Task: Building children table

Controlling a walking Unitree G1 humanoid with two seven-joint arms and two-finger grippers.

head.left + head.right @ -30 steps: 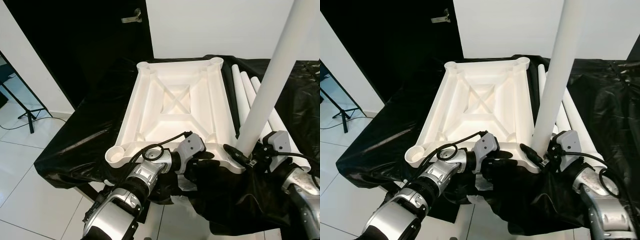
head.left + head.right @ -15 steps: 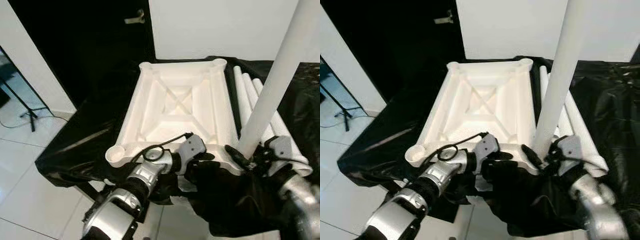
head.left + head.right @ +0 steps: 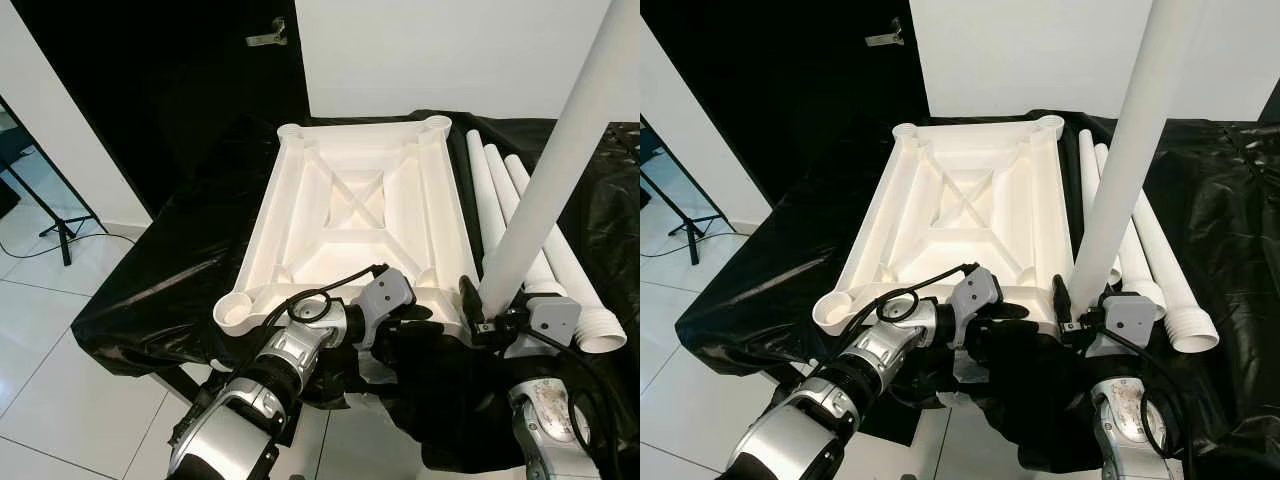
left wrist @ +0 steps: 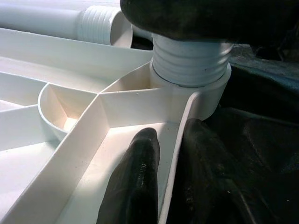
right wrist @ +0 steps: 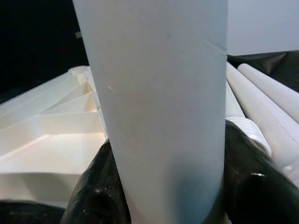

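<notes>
A white children's table top [image 3: 360, 200] lies upside down on a black sheet [image 3: 190, 270]. A white table leg [image 3: 560, 160] stands upright in the near right corner socket, and its threaded end [image 4: 191, 60] sits in that socket. My right gripper [image 3: 490, 320] is shut on the leg's base, with black fingers [image 5: 93, 196] on either side of the leg [image 5: 159, 102]. At the near edge, just left of that corner, my left gripper [image 4: 173, 177] is shut on the top's rim, one finger [image 4: 135, 186] inside and the other outside.
Three spare white legs [image 3: 500, 200] lie side by side on the sheet, right of the top. The sheet's left edge drops to a tiled floor [image 3: 40, 320] with a tripod foot [image 3: 60, 235]. A black door [image 3: 200, 60] and a white wall stand behind.
My right wrist has turned around the leg's base and now sits a little nearer to me. The leg stays standing in the corner socket. The left gripper keeps its hold.
</notes>
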